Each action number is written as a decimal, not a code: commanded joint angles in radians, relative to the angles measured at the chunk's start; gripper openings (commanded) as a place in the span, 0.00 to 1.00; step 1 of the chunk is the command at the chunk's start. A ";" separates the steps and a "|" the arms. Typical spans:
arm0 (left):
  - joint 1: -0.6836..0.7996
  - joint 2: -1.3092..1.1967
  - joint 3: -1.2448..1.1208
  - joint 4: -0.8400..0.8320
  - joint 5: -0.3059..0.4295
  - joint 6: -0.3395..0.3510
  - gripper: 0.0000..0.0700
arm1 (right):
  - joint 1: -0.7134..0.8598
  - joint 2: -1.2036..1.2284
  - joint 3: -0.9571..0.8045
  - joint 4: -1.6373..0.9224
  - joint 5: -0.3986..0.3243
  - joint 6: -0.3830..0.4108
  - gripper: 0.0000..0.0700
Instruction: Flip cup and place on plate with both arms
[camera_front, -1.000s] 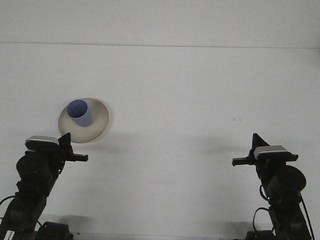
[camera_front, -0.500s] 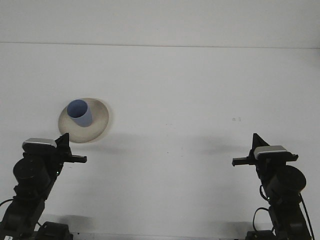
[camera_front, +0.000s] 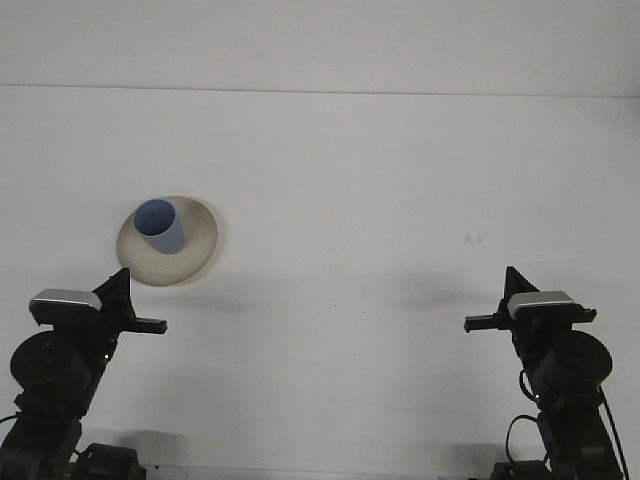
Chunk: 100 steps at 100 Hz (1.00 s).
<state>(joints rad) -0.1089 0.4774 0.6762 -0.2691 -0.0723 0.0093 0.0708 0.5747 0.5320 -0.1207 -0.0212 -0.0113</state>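
Blue cup (camera_front: 159, 225) on the beige plate (camera_front: 200, 235) looks light, stiff plastic, best pinched at its rim; both grippers are shut.

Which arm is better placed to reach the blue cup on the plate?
The left arm. Its gripper is just below the plate holding the blue cup, on the table's left side. The right gripper is far across the table.

A plain white table (camera_front: 380, 200) spreads wide under flat light. On it, over toward nine o'clock, rests a round cream plate (camera_front: 196, 243). A faint dark speck (camera_front: 472, 238) marks the surface out toward three o'clock.
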 joint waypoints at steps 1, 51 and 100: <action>0.000 -0.009 0.013 0.011 0.001 0.006 0.02 | 0.002 0.002 0.003 0.016 0.003 -0.005 0.01; 0.016 -0.172 -0.233 0.332 0.001 0.006 0.02 | 0.002 0.002 0.003 0.016 0.003 -0.005 0.01; 0.080 -0.440 -0.588 0.446 0.001 0.005 0.02 | 0.002 0.002 0.003 0.016 0.003 -0.005 0.01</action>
<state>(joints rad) -0.0334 0.0601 0.0956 0.1574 -0.0727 0.0097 0.0708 0.5747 0.5320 -0.1207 -0.0212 -0.0113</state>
